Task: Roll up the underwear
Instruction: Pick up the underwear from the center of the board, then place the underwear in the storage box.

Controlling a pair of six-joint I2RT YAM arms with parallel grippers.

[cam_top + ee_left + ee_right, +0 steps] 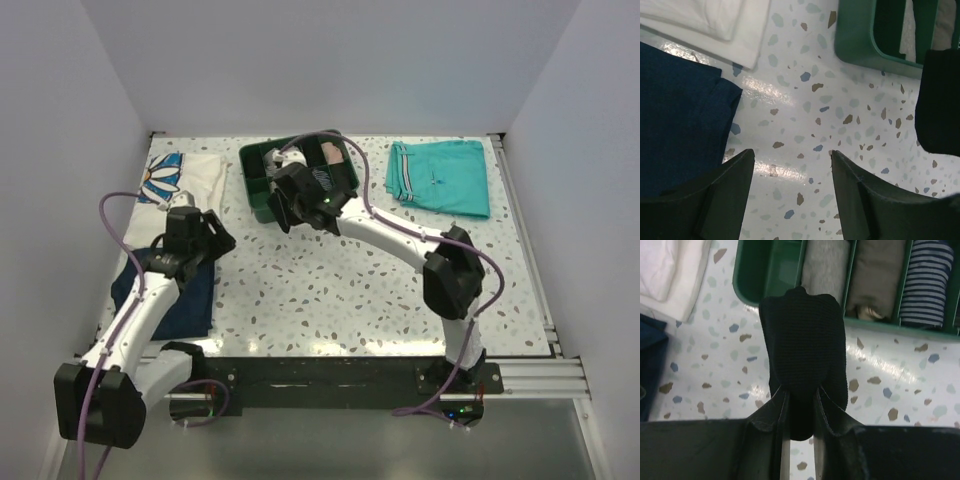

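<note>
The underwear (802, 340) is a compact black roll, pinched at its near end by my right gripper (801, 390), which is shut on it. It hangs above the speckled table just in front of the green tray (752, 285). From above, the right gripper (290, 208) sits at the tray's near left corner. The left wrist view catches the black roll (940, 100) at its right edge. My left gripper (792, 155) is open with nothing between its fingers, low over bare table beside the navy garment (680, 115), left of the tray (262, 205).
The tray's compartments hold a grey roll (825, 265), a brown roll (875, 275) and a striped roll (927, 280). Teal shorts (440, 175) lie at the back right. A white flower-print cloth (185, 175) lies back left, with the navy garment (190, 300) in front of it.
</note>
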